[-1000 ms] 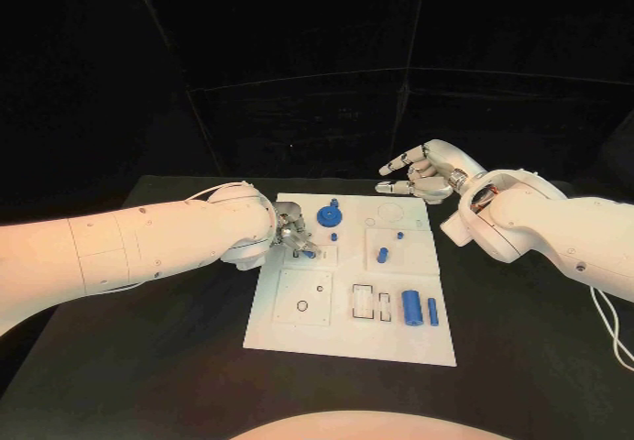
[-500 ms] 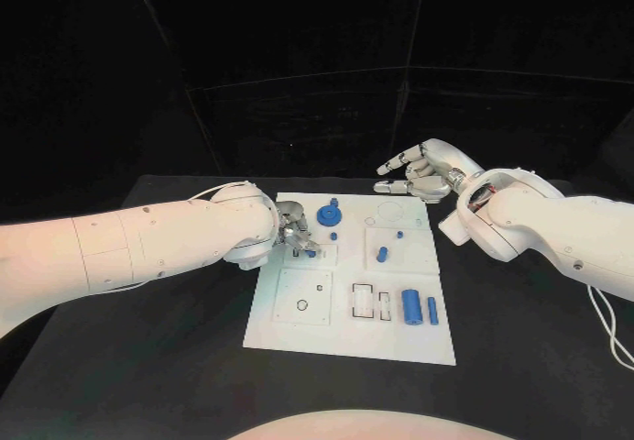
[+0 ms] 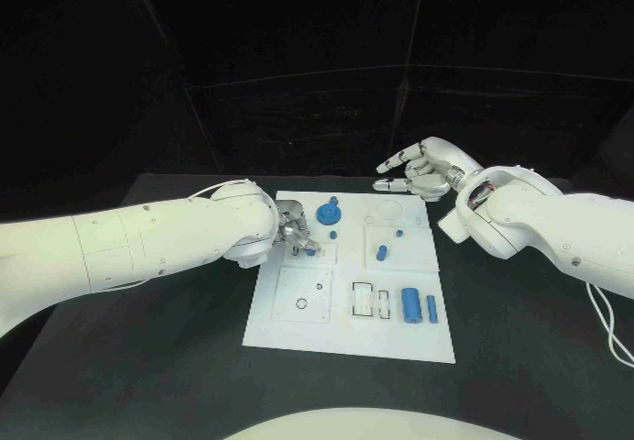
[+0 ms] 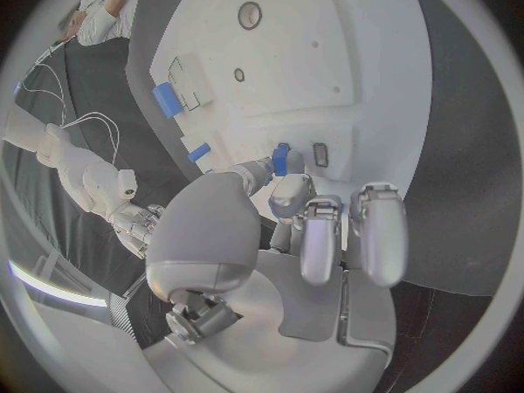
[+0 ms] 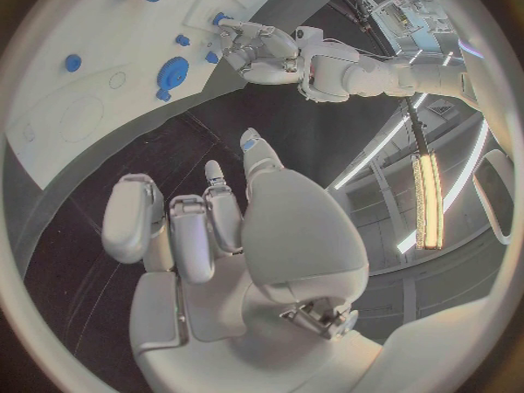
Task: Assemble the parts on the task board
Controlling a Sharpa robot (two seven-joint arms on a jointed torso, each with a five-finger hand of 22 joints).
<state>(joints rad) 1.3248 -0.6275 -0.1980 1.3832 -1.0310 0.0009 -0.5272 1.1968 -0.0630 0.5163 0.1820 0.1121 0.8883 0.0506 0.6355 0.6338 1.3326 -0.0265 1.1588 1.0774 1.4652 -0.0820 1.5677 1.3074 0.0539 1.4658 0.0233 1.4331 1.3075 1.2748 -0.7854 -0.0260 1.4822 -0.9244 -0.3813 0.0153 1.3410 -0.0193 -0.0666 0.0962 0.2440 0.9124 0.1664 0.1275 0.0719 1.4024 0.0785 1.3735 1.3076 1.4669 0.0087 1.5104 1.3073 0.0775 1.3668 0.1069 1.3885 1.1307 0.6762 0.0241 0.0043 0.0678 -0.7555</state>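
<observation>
The white task board (image 3: 346, 339) lies in the middle of the black table. My left hand (image 3: 293, 229) is low over the board's left side. In the left wrist view its thumb and a fingertip pinch a small blue part (image 4: 280, 159) right beside a small rectangular slot (image 4: 320, 155). My right hand (image 3: 423, 170) hangs in the air past the board's far right corner, its fingers apart and nothing in them. A blue gear-like disc (image 3: 329, 215) stands at the far end of the board, and a blue cylinder (image 3: 411, 305) and a blue bar (image 3: 432, 310) lie at the near right.
Small blue pegs (image 3: 380, 252) sit mid-board, with rectangular recesses (image 3: 364, 301) beside the cylinder and round holes (image 3: 302, 305) at the near left. The right wrist view shows the disc (image 5: 171, 72) and my left hand (image 5: 257, 48). Black table (image 3: 158, 367) surrounds the board.
</observation>
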